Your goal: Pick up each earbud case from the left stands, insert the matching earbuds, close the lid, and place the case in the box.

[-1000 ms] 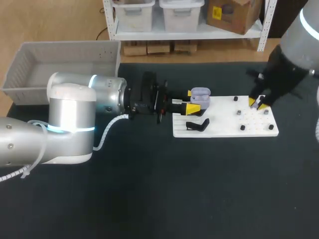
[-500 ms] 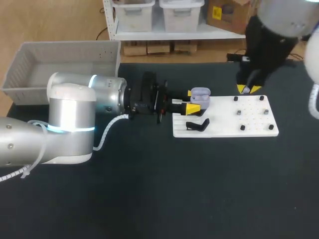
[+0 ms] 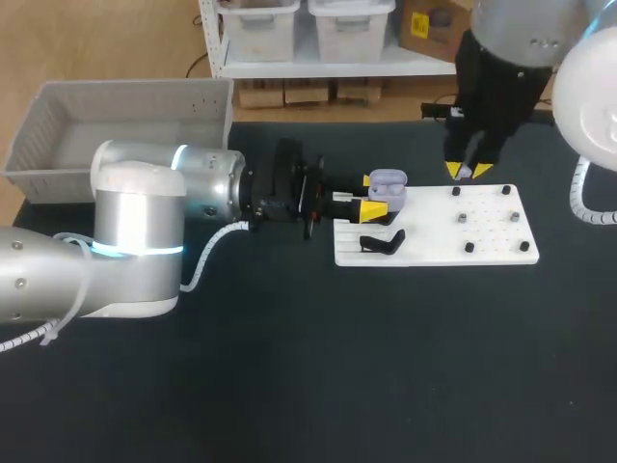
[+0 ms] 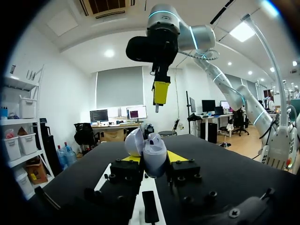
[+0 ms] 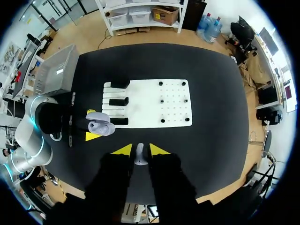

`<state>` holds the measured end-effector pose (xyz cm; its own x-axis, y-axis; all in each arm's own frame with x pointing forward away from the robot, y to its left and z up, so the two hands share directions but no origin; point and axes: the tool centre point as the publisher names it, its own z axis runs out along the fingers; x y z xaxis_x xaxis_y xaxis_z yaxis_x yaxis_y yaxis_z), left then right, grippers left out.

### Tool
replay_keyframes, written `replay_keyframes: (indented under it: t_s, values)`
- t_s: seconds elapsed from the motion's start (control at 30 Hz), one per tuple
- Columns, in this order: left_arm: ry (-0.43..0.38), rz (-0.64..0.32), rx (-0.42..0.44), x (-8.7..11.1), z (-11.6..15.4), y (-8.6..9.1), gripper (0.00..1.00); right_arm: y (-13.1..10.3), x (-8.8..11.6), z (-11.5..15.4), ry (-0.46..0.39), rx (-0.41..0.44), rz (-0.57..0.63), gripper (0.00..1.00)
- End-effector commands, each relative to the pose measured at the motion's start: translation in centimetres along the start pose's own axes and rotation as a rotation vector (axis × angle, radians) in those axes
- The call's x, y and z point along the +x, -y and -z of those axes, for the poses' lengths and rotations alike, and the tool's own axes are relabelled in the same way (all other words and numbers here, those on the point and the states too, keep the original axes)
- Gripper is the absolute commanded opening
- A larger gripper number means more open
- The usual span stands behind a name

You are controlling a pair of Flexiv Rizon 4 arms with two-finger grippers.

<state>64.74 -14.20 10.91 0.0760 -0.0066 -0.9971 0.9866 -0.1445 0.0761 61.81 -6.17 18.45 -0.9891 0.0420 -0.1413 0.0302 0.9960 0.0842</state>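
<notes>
At the desk's far left stands the grey box (image 3: 135, 96). Towards the middle, the open earbud case (image 3: 388, 183) is clamped between the fingers of the left hand (image 3: 373, 196), with its lid tipped back, at the edge of the white board (image 3: 434, 246). Further right, a small white earbud (image 5: 140, 154) is pinched in the nearly closed right hand (image 3: 468, 172), raised above the board. Insertion is judged to be the step in hand. Next, the earbud must be carried to the case and lowered, well aligned, into its matching socket.
</notes>
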Motion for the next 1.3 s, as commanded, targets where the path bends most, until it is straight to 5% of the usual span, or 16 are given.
replay_keyframes:
  t_s: [0.03,0.57,0.9,1.3]
  values:
    - [-0.001,-0.001,-0.004,0.0,0.0,0.1,0.0,-1.7,-0.2,0.7,0.002,0.02,0.075,0.0]
    - [-0.001,-0.001,-0.004,0.0,0.0,0.1,0.0,-8.0,-1.4,0.2,-0.097,-0.006,0.437,0.0]
    - [-0.001,-0.001,-0.004,0.0,0.0,0.1,0.0,-9.2,-0.6,-2.4,-0.217,-0.018,0.526,0.0]
    - [-0.001,-0.001,-0.004,0.0,0.0,0.1,0.0,-9.4,-1.0,-3.1,-0.218,-0.029,0.554,0.0]
